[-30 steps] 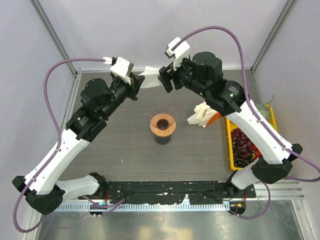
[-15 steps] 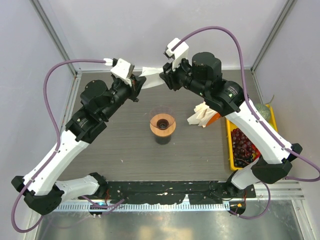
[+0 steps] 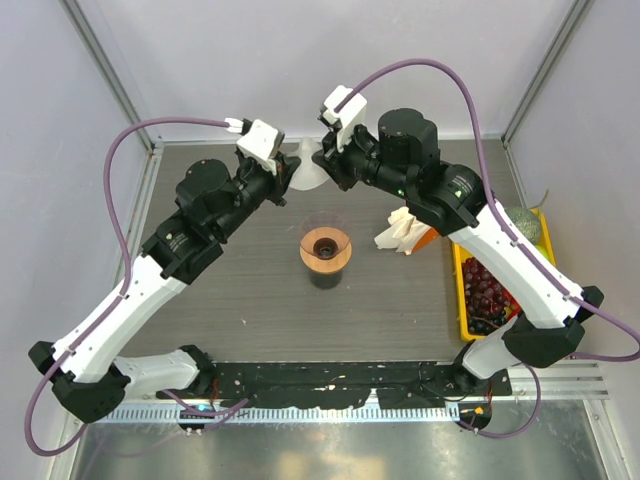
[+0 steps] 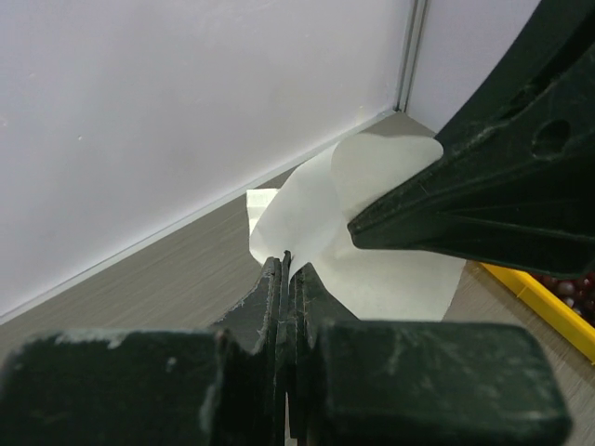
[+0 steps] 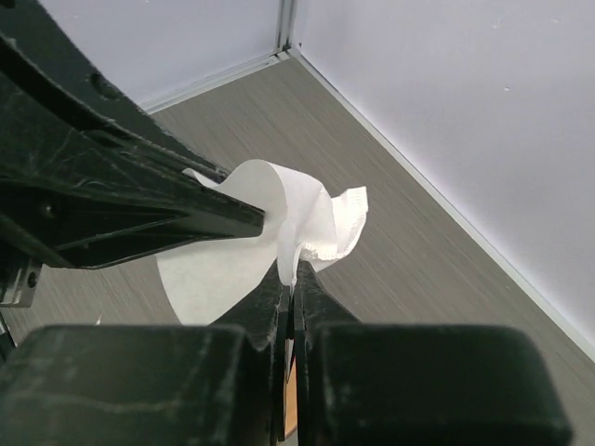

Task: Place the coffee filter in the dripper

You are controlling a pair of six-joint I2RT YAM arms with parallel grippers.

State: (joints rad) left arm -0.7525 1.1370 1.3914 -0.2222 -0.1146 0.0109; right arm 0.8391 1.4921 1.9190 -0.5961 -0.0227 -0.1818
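Observation:
The coffee filter is a thin white paper cone held in the air above the table's back edge, between both grippers. My left gripper is shut on the filter's left edge. My right gripper is shut on its right, crinkled edge. In the left wrist view my left gripper pinches the paper, and the right fingers cross in front. In the right wrist view my right gripper pinches it beside the left fingers. The dripper, clear with a tan wooden collar, stands at mid-table, nearer than the filter.
A ruffled bunch of white paper filters lies right of the dripper. A yellow tray with dark grapes sits at the right edge. The enclosure's white walls and metal corner posts stand close behind both grippers.
My right gripper has gone from open to shut on the filter's right edge. The left arm has moved right, and the filter now bunches into a shorter, folded shape between the grippers.

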